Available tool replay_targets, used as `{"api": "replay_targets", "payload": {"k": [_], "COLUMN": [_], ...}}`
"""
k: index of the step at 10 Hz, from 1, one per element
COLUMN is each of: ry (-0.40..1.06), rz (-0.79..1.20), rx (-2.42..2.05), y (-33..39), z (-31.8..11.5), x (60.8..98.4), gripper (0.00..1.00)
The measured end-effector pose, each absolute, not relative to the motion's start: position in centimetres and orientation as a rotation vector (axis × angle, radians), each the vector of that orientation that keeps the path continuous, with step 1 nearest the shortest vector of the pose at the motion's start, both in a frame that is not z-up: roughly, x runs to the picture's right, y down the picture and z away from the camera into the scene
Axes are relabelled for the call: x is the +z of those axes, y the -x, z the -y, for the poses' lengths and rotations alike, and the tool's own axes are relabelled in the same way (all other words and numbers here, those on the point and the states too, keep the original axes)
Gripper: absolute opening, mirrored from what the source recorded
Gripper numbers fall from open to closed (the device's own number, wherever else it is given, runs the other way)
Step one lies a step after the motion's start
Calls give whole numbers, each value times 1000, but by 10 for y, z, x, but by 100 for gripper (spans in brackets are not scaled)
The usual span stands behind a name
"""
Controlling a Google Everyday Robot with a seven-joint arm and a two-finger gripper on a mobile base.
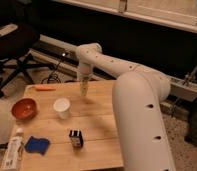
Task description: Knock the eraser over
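Note:
The eraser (76, 138) is a small black block with a pale patch on its face. It stands upright on the wooden table (99, 122), near the front middle, below the white paper cup (61, 107). My gripper (84, 90) hangs from the white arm over the far part of the table, to the right of and behind the cup, well away from the eraser.
An orange-red bowl (24, 108) sits at the table's left. A flat blue cloth-like piece (36, 145) and a long white box (13, 151) lie at the front left. An orange item (44, 88) lies at the far left edge. An office chair (14, 50) stands behind left.

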State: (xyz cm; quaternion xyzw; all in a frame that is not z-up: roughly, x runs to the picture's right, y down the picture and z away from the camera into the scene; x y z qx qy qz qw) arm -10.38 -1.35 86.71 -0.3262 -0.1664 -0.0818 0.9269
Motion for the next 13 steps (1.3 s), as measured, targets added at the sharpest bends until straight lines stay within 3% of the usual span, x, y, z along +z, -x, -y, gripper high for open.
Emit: {"api": "replay_targets", "payload": {"k": [7, 13], "ry": [657, 616], "rz": [340, 315], "rx": [-169, -131], "y": [102, 62], "z": [14, -12], "x": [868, 838], "gripper": [80, 80]}}
